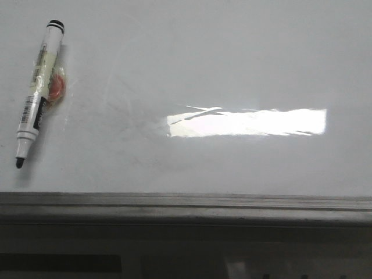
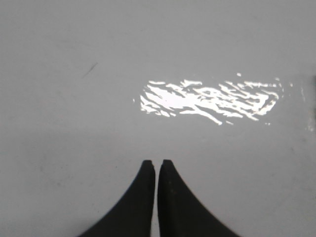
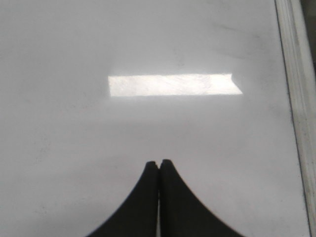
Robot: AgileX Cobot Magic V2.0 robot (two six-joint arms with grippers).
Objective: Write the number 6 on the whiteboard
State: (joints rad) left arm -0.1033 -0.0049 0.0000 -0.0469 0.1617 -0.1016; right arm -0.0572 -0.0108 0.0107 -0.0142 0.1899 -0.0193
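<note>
The whiteboard fills the front view, glossy white-grey with faint smudges and a bright bar of glare. No drawn 6 shows on it. A white marker with a black tip and black end cap lies uncapped at the board's left, tip toward the near edge. Neither gripper shows in the front view. My left gripper is shut and empty above bare board. My right gripper is shut and empty above bare board near its rail.
A small orange-red thing in clear wrap lies against the marker's right side. The grey metal rail runs along the near edge and shows in the right wrist view. A short dark streak marks the board.
</note>
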